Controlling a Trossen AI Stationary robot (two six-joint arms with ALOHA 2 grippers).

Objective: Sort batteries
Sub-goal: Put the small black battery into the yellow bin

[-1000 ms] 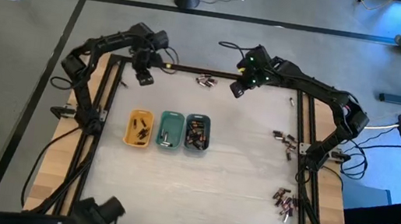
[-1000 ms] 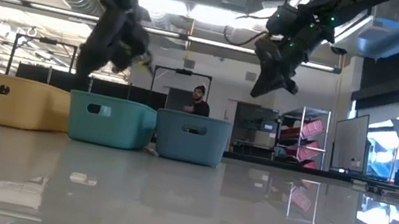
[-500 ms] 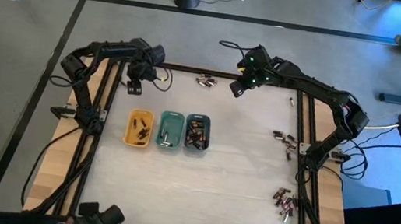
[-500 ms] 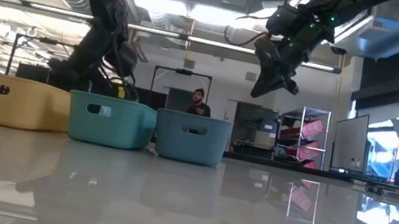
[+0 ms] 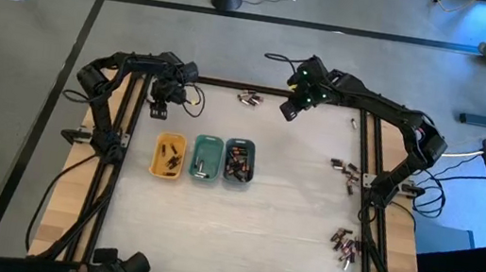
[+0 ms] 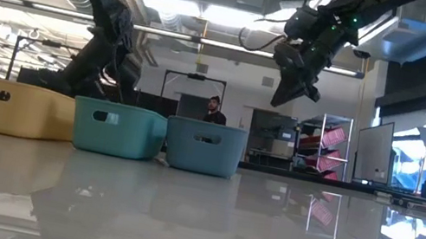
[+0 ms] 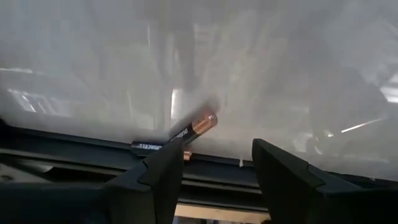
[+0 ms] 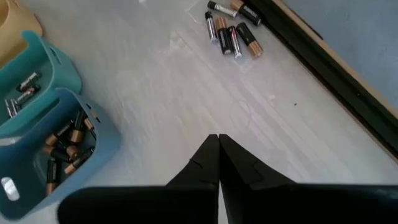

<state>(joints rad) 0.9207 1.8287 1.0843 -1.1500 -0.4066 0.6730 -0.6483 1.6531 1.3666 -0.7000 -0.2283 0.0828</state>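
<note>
Left gripper [image 5: 165, 101] low at the bench's [image 5: 279, 217] ten o'clock corner, jaws spread, two batteries [image 7: 177, 138] lying just ahead, ungripped. Right gripper [image 5: 286, 111] raised near twelve o'clock, jaws pressed together, empty. More batteries [image 8: 230, 34] loose at twelve o'clock.

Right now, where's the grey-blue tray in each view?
High view: grey-blue tray, right end of the three-tray row, mid-table.
Low view: rightmost tray, just left of centre.
Left wrist view: not in it.
Right wrist view: at the left edge, batteries inside.
Shared landmark: the green tray right beside it.
</note>
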